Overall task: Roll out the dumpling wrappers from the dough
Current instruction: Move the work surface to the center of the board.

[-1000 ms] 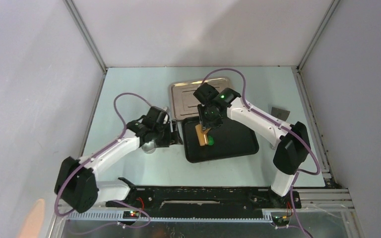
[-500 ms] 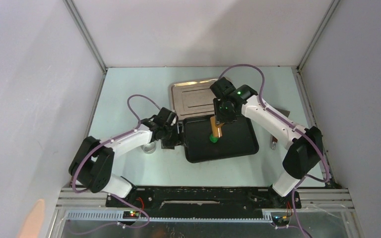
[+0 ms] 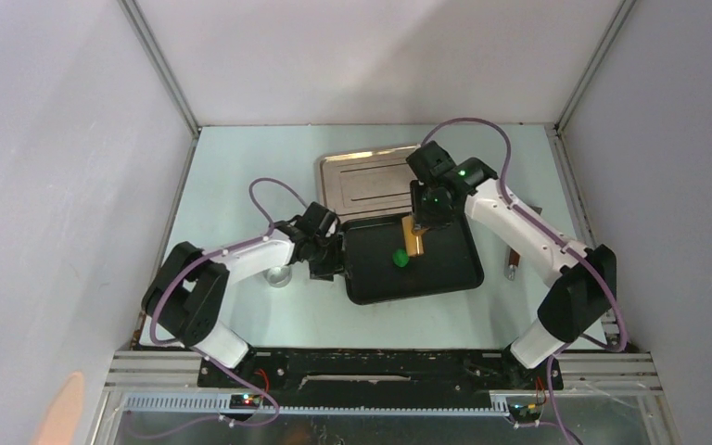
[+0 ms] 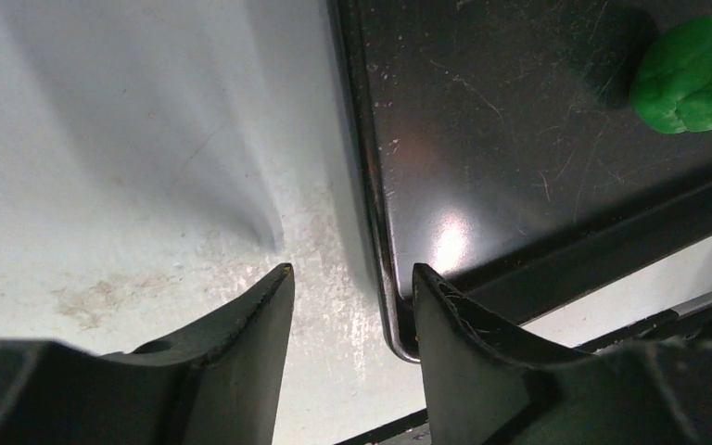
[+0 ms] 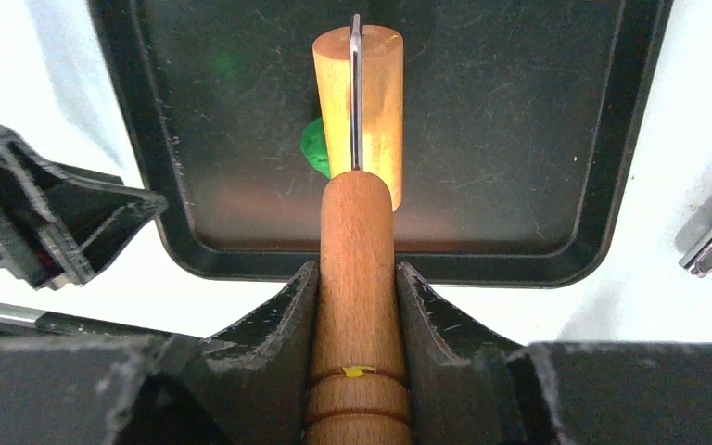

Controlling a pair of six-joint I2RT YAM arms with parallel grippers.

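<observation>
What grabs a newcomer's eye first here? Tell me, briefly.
The bright green dough, a small lump in the middle of the black tray, stands out most. Just beside it is the wooden roller, clamped in the right end effector. The left end effector sits open astride the tray's left rim.

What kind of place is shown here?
Probably a robot test booth: plain panel walls, a black tray holding a bright green putty lump, a tan wooden roller in the right gripper.

Right tool (image 5: 357,271) grips roller (image 5: 380,93), dough (image 5: 313,148) beside its head.
</observation>
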